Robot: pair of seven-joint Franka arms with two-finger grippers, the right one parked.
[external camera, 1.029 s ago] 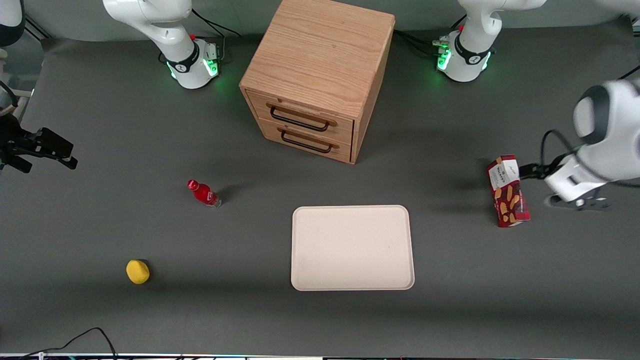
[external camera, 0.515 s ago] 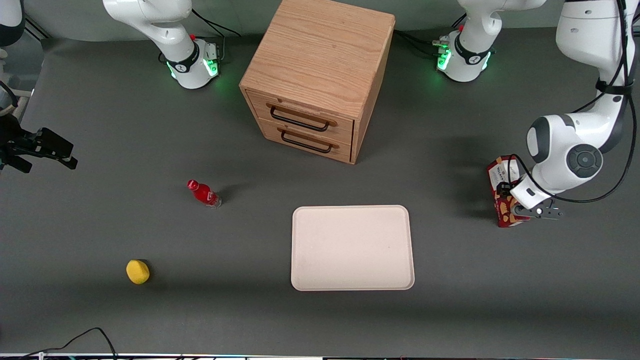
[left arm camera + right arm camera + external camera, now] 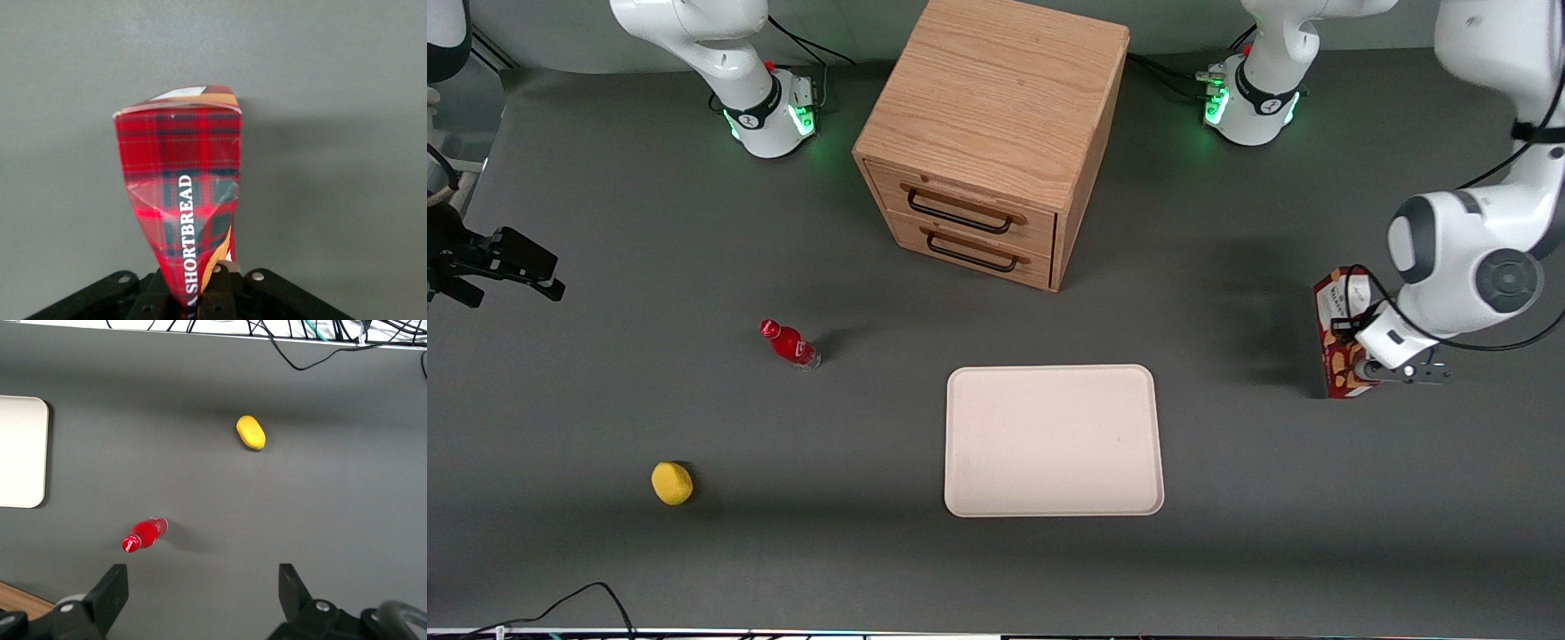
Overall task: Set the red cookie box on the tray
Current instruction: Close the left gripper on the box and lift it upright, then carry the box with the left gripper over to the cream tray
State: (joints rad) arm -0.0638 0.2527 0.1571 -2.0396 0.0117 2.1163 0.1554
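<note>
Lemon-yellow fruit [image 3: 671, 483] sits closest to the front camera, way over toward the parked arm's end of the table. Next up is the tray [image 3: 1054, 440], flat on the grey table [image 3: 871, 569] about midway along it, with nothing on it. A little farther from the camera there's a small red bottle [image 3: 789, 344] lying on its side, between the yellow fruit and the wooden drawer cabinet [image 3: 996, 133]. Over at the working arm's end, well apart from the tray, is the red cookie box [image 3: 1334, 351], and the gripper [image 3: 1371, 363] is right on it. In the wrist view the fingers [image 3: 223, 275] are clamped on the near end of the red cookie box [image 3: 183, 200], squeezing the tartan carton so hard it's pinched in and creased where they hold it, with SHORTBREAD printed up the side. I can't tell if the box is touching the table. The cabinet is farthest from the camera, both drawers closed.
</note>
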